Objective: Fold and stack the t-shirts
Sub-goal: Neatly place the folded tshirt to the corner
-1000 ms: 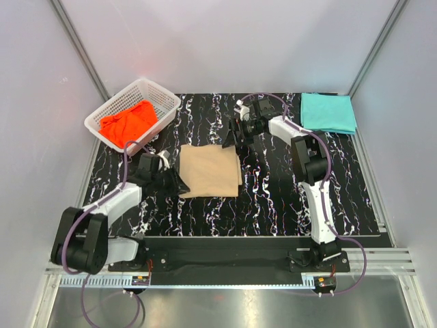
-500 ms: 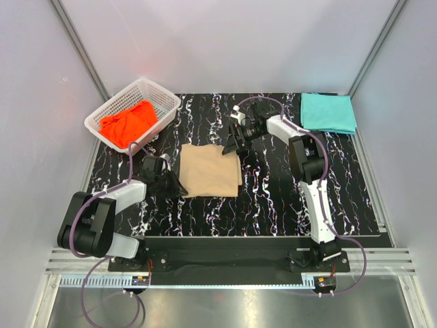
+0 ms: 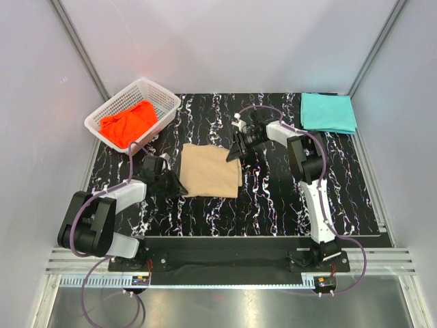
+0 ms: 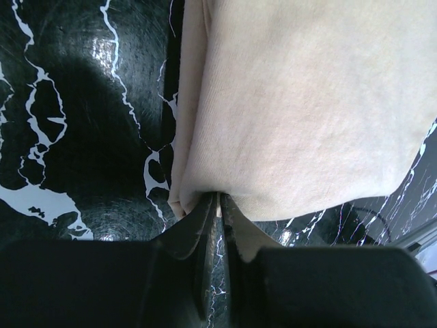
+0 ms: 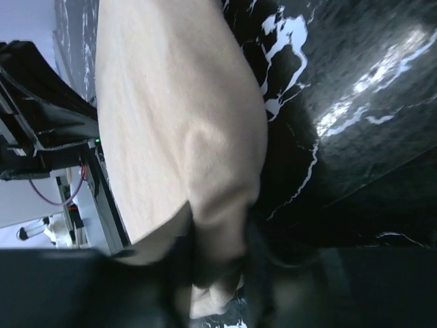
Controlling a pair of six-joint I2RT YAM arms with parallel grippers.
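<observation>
Black marbled bench (image 3: 273, 198) inside white walls carries the folded tan t-shirt (image 3: 210, 171) at its middle. The left gripper (image 3: 181, 189) pinches its near-left corner, and the right gripper (image 3: 231, 156) pinches its far-right corner. The teal t-shirt (image 3: 328, 113) lies folded at the far right corner, and the orange-red t-shirt (image 3: 128, 121) sits in a white basket (image 3: 162, 91) at the far left corner.

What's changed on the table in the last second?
The right gripper slid toward the near edge onto the tan t-shirt's far right corner, cloth now between its fingers. The left gripper stays shut on the near left corner. The orange-red t-shirt in the basket and the teal t-shirt are unmoved.
</observation>
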